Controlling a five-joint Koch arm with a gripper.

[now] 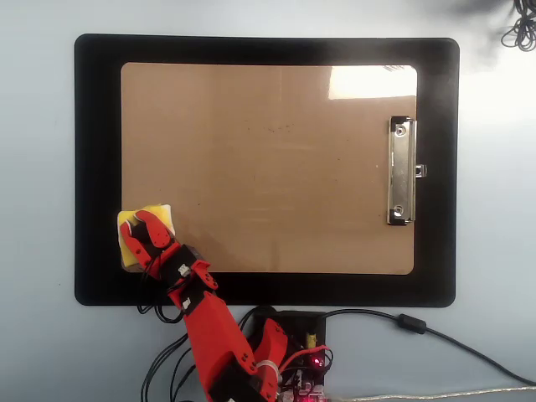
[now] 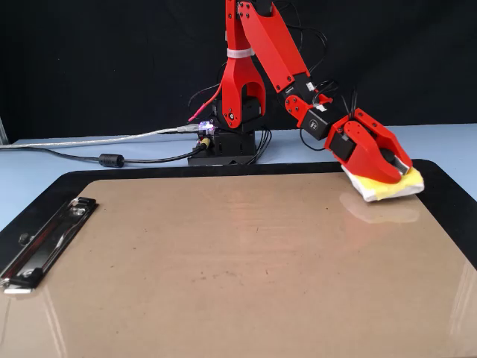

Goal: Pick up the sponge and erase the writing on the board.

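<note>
The tan clipboard board point(image 1: 268, 167) lies on a black mat, with its silver clip point(image 1: 401, 170) at the right in the overhead view. No dark writing shows on it, only faint smudges. The yellow sponge point(image 1: 164, 217) with white edging rests on the board's lower left corner. In the fixed view the sponge point(image 2: 395, 189) sits at the far right corner of the board point(image 2: 223, 261). My red gripper point(image 1: 139, 220) comes down on top of the sponge and is closed on it, hiding its knob. In the fixed view the gripper point(image 2: 402, 168) presses onto the sponge.
The black mat point(image 1: 96, 167) frames the board on a pale blue table. The arm's base point(image 2: 223, 145) with wires stands just beyond the mat's edge. A cable point(image 2: 112, 159) runs left from it. More cable lies at the top right corner of the overhead view point(image 1: 523, 29).
</note>
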